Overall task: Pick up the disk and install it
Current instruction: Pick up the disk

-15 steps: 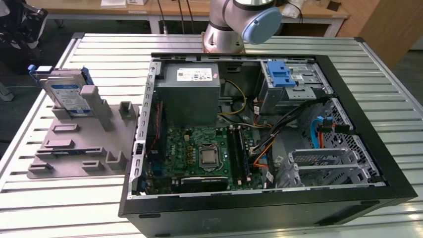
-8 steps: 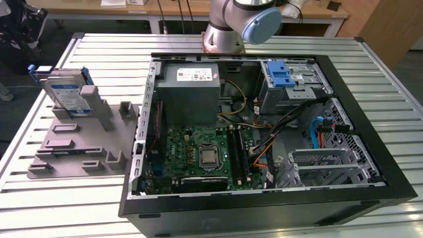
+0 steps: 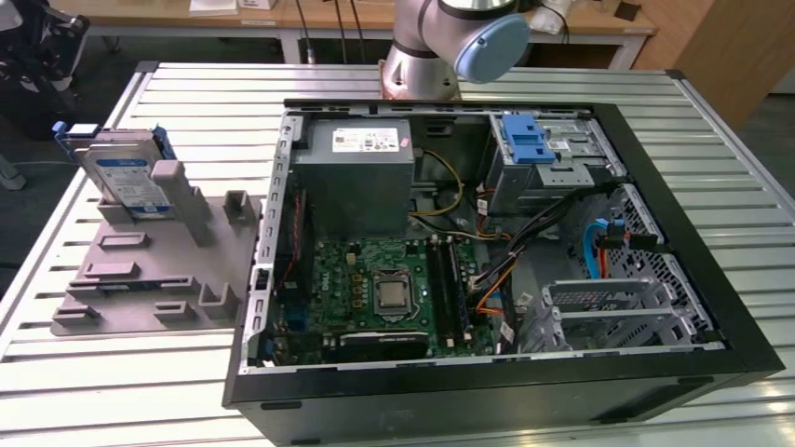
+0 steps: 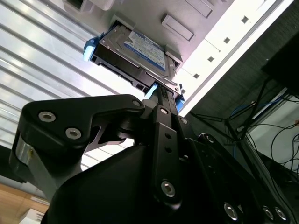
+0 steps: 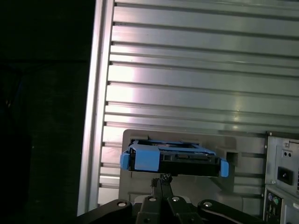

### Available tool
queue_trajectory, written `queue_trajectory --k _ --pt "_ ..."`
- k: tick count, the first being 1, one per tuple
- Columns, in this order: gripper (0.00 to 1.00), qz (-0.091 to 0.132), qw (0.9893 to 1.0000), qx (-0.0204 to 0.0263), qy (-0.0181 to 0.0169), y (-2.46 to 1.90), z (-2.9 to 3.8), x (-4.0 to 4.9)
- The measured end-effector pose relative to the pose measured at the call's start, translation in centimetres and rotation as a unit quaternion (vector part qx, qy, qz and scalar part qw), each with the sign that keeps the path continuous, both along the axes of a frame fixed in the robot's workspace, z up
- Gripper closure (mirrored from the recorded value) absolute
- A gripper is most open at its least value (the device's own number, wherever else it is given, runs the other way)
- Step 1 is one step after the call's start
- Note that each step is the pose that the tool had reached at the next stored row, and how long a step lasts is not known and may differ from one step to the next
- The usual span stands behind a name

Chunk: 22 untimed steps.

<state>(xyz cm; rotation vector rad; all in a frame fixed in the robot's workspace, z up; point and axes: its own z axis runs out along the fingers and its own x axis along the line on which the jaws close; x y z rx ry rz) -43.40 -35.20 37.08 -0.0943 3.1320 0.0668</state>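
Disk (image 3: 128, 179) stands on edge in the grey stand (image 3: 137, 279) at the exterior view's left, well apart from the open computer case (image 3: 497, 396). In both wrist views the gripper (image 5: 162, 178) (image 4: 164, 92) sits close at the disk's edge; closed, holding nothing. Judged: pick-up step, disk not lifted. The lift calls for a firm hold and a straight pull clear of the stand.
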Motion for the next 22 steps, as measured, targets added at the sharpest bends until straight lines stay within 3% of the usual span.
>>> queue_trajectory --k 22 --pt "0.89 0.034 0.9994 0.0000 0.0000 0.00 -0.03 0.00"
